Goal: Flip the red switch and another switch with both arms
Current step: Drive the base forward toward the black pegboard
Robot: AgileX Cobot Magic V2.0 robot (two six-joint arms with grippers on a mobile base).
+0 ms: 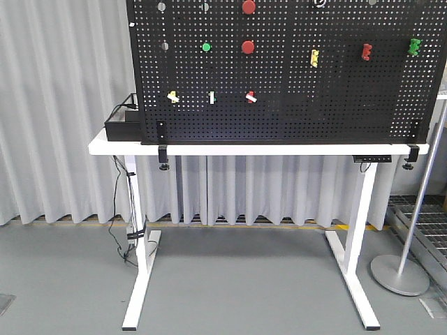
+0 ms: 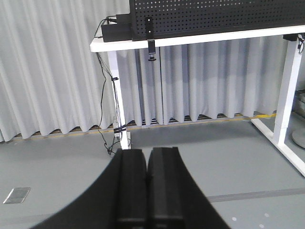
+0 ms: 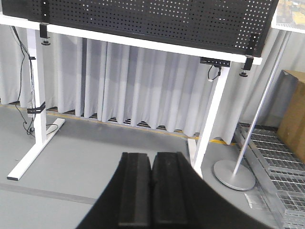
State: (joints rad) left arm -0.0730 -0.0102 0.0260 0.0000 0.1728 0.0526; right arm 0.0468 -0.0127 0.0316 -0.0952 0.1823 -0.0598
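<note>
On the black pegboard (image 1: 335,98) in the front view, the red switch (image 1: 251,97) sits in the lower row with its white lever tilted. The pale yellow switch (image 1: 172,97) is at the left of the same row. Neither arm shows in the front view. My left gripper (image 2: 147,155) is shut with nothing between its fingers, high over the floor, well short of the table (image 2: 190,39). In its own view my right gripper (image 3: 152,160) is shut and empty too, facing the table's right leg (image 3: 209,119). Both wrist views cut off the switches.
A third toggle with a straight white lever (image 1: 212,98) sits between the two switches. Round red buttons (image 1: 248,47), a green button (image 1: 206,47) and coloured clips (image 1: 366,51) are higher up. A black box (image 1: 124,125) is on the table's left end. A pole stand (image 1: 399,273) is at right.
</note>
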